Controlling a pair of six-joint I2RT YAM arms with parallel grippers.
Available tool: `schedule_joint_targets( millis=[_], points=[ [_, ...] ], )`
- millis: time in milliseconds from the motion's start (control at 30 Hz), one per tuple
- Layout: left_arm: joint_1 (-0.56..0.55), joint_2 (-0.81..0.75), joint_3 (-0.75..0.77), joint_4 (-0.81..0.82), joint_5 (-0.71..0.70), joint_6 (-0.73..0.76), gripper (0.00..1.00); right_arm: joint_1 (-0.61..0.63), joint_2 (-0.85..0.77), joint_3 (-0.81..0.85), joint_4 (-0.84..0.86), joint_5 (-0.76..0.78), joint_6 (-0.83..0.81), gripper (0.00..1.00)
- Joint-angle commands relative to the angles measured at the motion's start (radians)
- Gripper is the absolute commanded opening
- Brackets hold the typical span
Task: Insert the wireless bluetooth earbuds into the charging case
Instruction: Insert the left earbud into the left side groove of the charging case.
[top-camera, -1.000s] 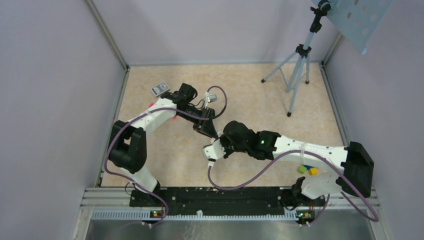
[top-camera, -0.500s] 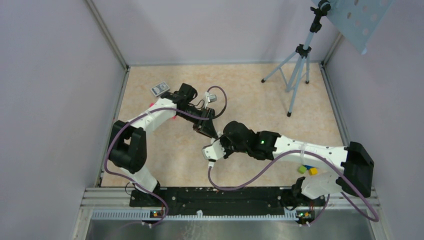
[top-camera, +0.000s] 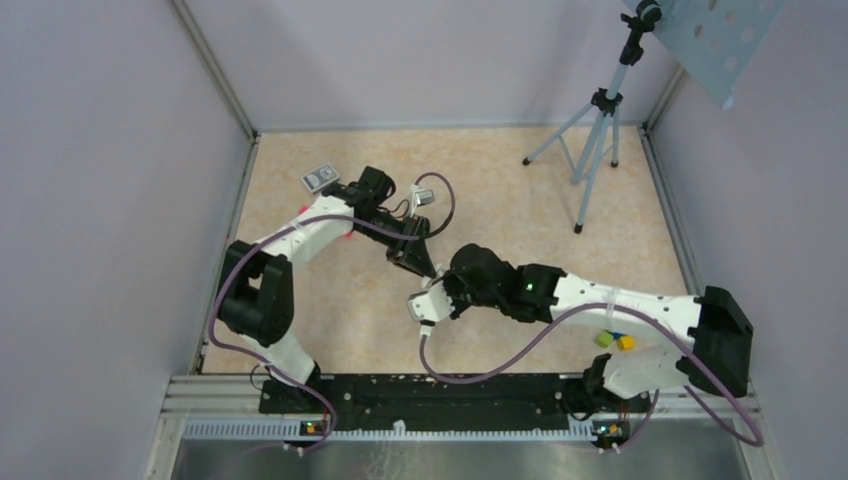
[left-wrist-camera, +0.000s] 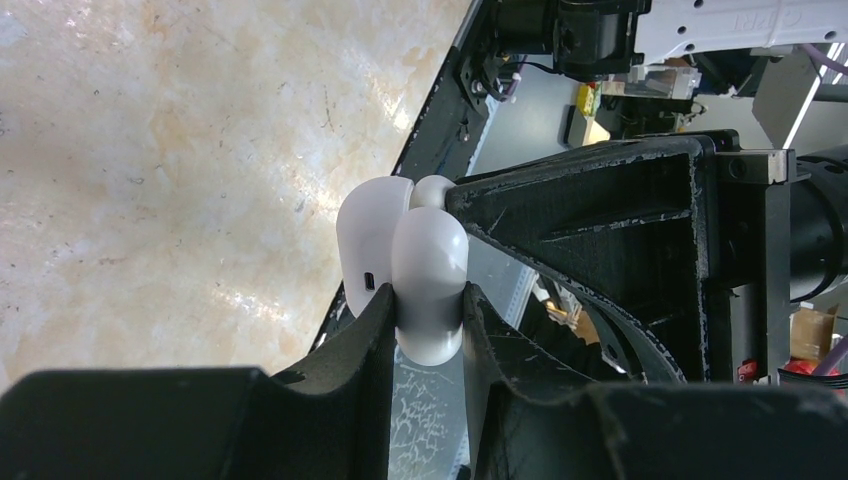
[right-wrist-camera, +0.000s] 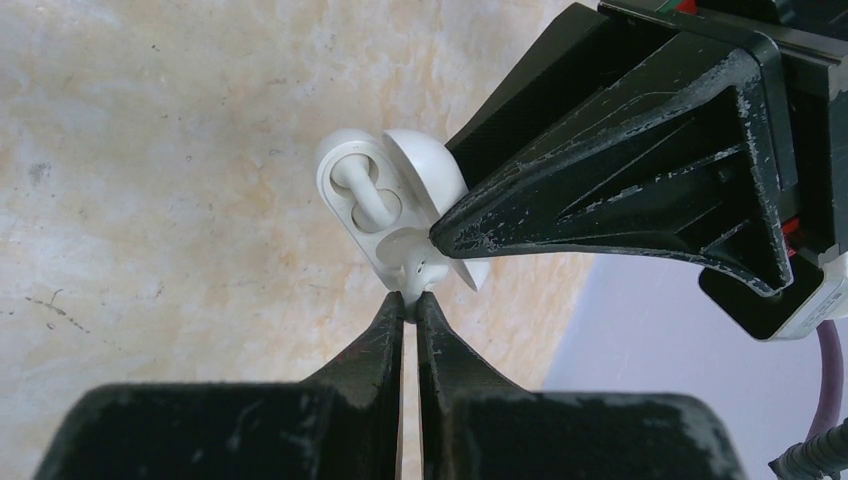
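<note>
Left gripper (left-wrist-camera: 428, 305): clamped on the charging case (left-wrist-camera: 368, 240) — lid open, frame centre.
Right gripper (right-wrist-camera: 410, 300): pinched closed, tips at the case's lower rim.
Earbud (right-wrist-camera: 366, 196): seated in one socket.
Writing: lettering on the white arm link (left-wrist-camera: 720, 25), upper right — too blurred to read.

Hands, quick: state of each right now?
Left hand: closed on the charging case.
Right hand: closed, tips at that case's rim; whether anything is pinched cannot be told.

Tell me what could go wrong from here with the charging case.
One: the left gripper pinches the open charging case by a smooth rounded part, so a push from the shut right gripper at its rim could twist it loose. Two: the earbud in one slot may not be fully seated and could drop to the table if jolted.
</note>
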Motion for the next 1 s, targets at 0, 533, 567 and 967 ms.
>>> schedule_joint_targets(
  millis=[0, 533, 567, 967],
  points=[
    [-0.005, -0.005, 0.049, -0.036, 0.058, 0.001, 0.00, 0.007, -0.023, -0.019, -0.039, 0.017, -0.002, 0.00],
    [-0.006, 0.001, 0.065, -0.048, 0.057, 0.008, 0.00, 0.013, -0.013, -0.020, -0.053, -0.011, -0.009, 0.00],
    [-0.006, 0.001, 0.064, -0.047, 0.056, 0.008, 0.00, 0.015, -0.012, -0.020, -0.055, -0.011, -0.009, 0.00],
    [-0.006, 0.005, 0.065, -0.049, 0.056, 0.007, 0.00, 0.049, -0.012, -0.027, -0.070, 0.017, -0.029, 0.00]
  ],
)
